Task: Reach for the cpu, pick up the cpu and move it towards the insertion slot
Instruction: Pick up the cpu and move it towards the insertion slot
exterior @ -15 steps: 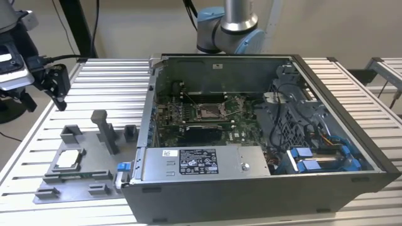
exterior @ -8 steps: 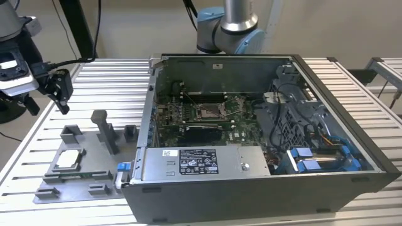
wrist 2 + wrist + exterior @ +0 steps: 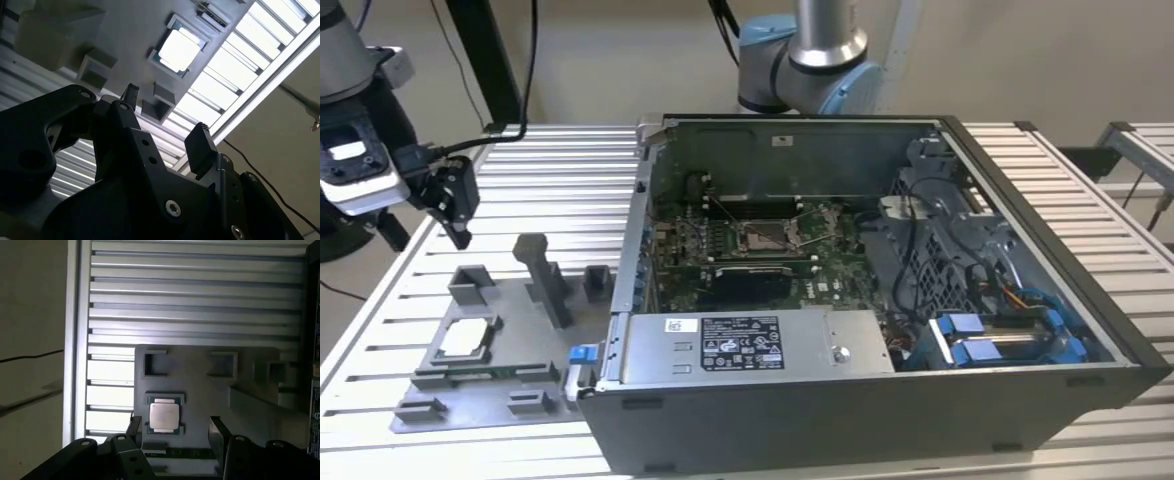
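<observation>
The cpu (image 3: pixel 467 338) is a small square chip with a pale silvery top, lying flat in a holder on the grey fixture plate (image 3: pixel 494 400) at the exterior view's left. My gripper (image 3: pixel 454 222) hangs open well above the plate, up and behind the cpu. In both wrist views the cpu (image 3: pixel 164 415) (image 3: pixel 179 49) lies below, between the lines of the two spread black fingers (image 3: pixel 217 427), and nothing is held. The insertion slot (image 3: pixel 765 235) is a shiny square socket in the green motherboard inside the open case.
The open computer case (image 3: pixel 1067 300) takes up the middle and right of the slatted metal table (image 3: pixel 560 170). Grey fixture blocks (image 3: pixel 544 275) stand upright on the plate between the cpu and the case. A silver power supply (image 3: pixel 841 345) sits at the case's near side.
</observation>
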You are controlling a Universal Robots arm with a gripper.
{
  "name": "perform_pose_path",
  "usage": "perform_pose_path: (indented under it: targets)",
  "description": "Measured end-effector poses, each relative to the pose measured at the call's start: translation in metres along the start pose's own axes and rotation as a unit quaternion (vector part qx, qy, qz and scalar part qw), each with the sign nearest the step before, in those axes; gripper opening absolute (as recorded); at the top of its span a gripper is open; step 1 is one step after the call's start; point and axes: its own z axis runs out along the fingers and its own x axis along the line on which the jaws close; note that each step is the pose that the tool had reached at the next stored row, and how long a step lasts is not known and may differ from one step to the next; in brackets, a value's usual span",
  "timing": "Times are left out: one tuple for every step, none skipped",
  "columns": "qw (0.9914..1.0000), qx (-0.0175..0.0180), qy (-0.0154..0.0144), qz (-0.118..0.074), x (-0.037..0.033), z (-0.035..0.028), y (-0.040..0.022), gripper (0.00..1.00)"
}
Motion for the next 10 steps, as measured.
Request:
perform_pose_path:
  targets:
    - [1.00000, 0.0000, 0.0000, 0.000, 0.0000, 0.0013, -0.0001, 1.00]
    - [1.00000, 0.0001, 0.0000, 0.000, 0.0000, 0.0026, -0.0001, 1.00]
    - [1.00000, 0.0001, 0.0000, 0.000, 0.0000, 0.0040, -0.0002, 1.00]
    - [1.00000, 0.0002, 0.0000, 0.000, 0.0000, 0.0051, -0.0003, 1.00]
    - [1.00000, 0.0003, 0.0000, 0.000, 0.0000, 0.0063, -0.0003, 1.00]
    - [1.00000, 0.0004, -0.0001, 0.000, 0.0000, 0.0074, -0.0003, 1.00]
    - [1.00000, 0.0006, 0.0000, 0.000, 0.0000, 0.0085, -0.0004, 1.00]
    - [1.00000, 0.0007, 0.0000, 0.000, 0.0000, 0.0097, -0.0005, 1.00]
    - [1.00000, 0.0009, 0.0000, 0.000, 0.0000, 0.0109, -0.0005, 1.00]
    - [1.00000, 0.0011, 0.0000, 0.000, 0.0000, 0.0120, -0.0006, 1.00]
